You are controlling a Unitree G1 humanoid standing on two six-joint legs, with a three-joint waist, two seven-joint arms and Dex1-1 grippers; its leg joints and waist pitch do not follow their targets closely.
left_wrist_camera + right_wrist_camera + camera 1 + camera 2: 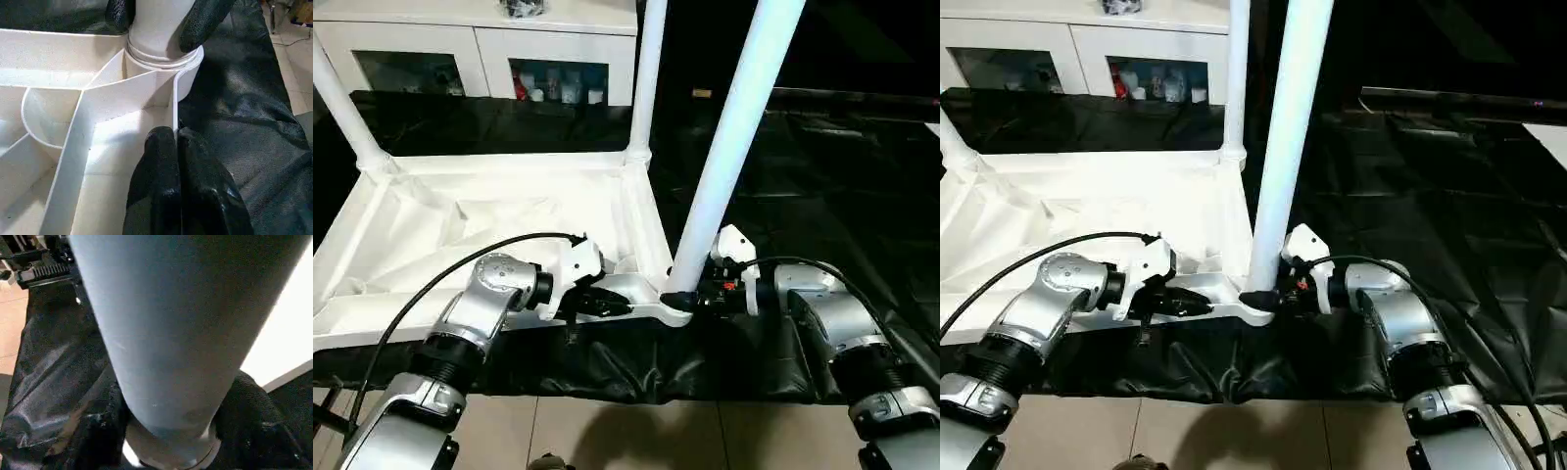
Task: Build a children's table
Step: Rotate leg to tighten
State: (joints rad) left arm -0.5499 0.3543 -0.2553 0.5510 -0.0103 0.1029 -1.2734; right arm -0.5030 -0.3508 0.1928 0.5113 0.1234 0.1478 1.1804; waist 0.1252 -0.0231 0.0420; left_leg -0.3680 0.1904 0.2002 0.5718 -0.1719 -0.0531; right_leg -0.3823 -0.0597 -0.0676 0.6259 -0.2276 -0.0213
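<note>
Head view: right gripper clamps the near leg at its corner socket. Left wrist view: left gripper pinches the tabletop rim.

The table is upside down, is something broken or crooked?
Nothing looks broken. The table top lies upside down for putting legs in. The near leg leans a little in its corner socket, held by the right gripper.
</note>
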